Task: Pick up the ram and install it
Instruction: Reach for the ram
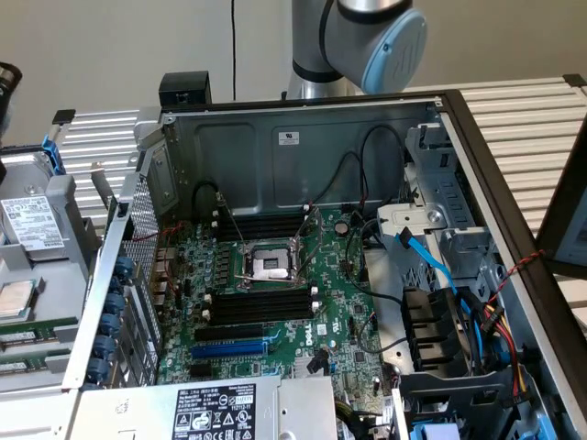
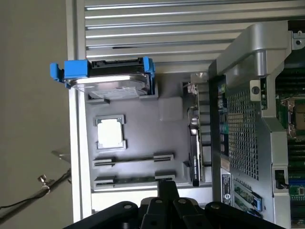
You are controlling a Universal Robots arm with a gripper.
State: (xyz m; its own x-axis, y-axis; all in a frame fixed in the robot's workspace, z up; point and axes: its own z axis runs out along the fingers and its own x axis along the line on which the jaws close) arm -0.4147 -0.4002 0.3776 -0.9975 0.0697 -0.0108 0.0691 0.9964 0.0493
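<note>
Two ram sticks lie edge-up in holders on a grey tray beside the computer case. The green one lies closest to my gripper, and the second sits one holder further in. My gripper hangs above the tray's edge, well clear of it, close to the nearer stick's end. Its black fingers meet in one tip, shut with nothing in them. The motherboard lies in the open case with long black slots beside the processor socket.
The tray also carries a hard drive in a blue caddy and a processor chip. The case's perforated side wall rises beside the tray. Cables and a drive cage crowd the case at the exterior view's right. The arm's elbow stands behind the case.
</note>
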